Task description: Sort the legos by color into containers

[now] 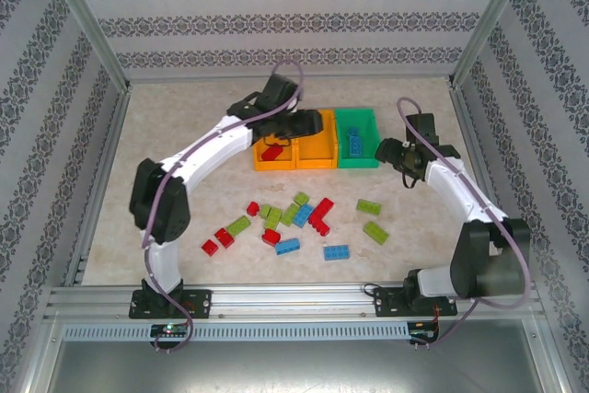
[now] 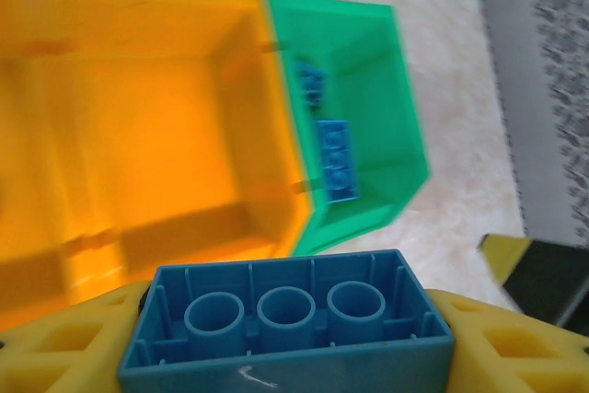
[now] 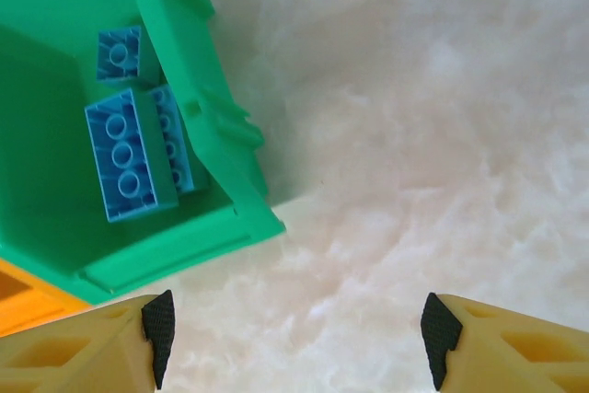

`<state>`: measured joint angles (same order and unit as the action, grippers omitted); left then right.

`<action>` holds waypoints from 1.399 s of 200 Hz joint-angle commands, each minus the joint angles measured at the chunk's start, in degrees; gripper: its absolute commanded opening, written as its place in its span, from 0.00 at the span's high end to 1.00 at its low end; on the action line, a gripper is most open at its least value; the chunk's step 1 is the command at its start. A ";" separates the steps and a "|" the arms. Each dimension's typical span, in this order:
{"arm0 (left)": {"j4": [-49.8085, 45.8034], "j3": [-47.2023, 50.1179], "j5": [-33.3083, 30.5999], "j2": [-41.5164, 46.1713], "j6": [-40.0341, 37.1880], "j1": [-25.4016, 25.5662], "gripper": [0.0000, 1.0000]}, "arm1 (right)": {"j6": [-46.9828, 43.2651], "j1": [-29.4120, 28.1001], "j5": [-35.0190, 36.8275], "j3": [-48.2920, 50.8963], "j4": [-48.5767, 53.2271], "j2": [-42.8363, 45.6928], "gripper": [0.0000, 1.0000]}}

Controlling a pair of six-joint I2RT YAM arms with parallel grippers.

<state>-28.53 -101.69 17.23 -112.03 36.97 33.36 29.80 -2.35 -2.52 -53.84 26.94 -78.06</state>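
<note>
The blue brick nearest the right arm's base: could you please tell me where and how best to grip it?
Grip the blue brick across its two long sides, mid-length, coming straight down. It lies flat on the table, long axis roughly left to right, apart from its neighbours, so there is room on both sides. The right gripper, open and empty, seems nearer.

Blue lego (image 2: 285, 347); green bin (image 2: 391, 89); orange bins (image 1: 317, 161).

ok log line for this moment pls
left pincer: shut on blue lego, over middle orange bin | right pincer: open, empty, beside green bin | green bin: blue legos inside | loose legos: on table
</note>
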 commanded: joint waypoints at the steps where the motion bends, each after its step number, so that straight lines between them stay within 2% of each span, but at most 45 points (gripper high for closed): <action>1: 2.00 -9.68 6.77 -6.26 -5.35 1.92 0.44 | 1.88 0.50 -1.14 2.96 1.04 3.44 0.26; 27: -1.34 -23.20 10.02 -16.01 -6.47 3.32 0.44 | 2.72 0.49 -1.70 5.84 1.63 6.25 0.26; 62: -4.66 -36.95 12.20 -27.53 -2.89 3.48 0.44 | 3.20 0.50 -1.64 7.98 2.59 9.22 0.26; 107: -0.53 -40.61 13.04 -33.79 2.72 3.46 0.39 | 4.34 0.50 -2.23 9.97 2.37 10.98 0.26; 128: 0.24 -40.62 13.92 -34.79 3.76 3.46 0.34 | 4.39 0.50 -2.66 10.33 2.24 11.00 0.26; 165: -0.29 -40.52 13.61 -35.08 4.54 3.46 0.20 | 3.73 -0.64 -4.74 10.53 2.41 11.18 0.26; 179: 0.27 -40.52 14.77 -34.85 5.69 3.51 0.11 | 3.40 -2.93 -3.79 10.43 3.99 11.53 0.25; 185: 0.41 -40.54 15.05 -34.60 6.19 3.56 0.00 | 3.54 -3.99 -3.10 10.43 4.86 11.78 0.25; 239: 0.04 -38.58 13.20 -29.16 6.18 3.64 0.00 | 8.74 -14.80 1.84 12.43 10.26 18.44 0.22; 280: -2.04 -37.19 8.25 -23.93 5.46 3.64 0.00 | 13.61 -22.16 3.34 14.43 14.36 22.52 0.21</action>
<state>-29.56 -139.61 29.02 -143.15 42.54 36.71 38.85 -21.08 -1.63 -41.23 37.15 -57.52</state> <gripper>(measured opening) 0.995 0.793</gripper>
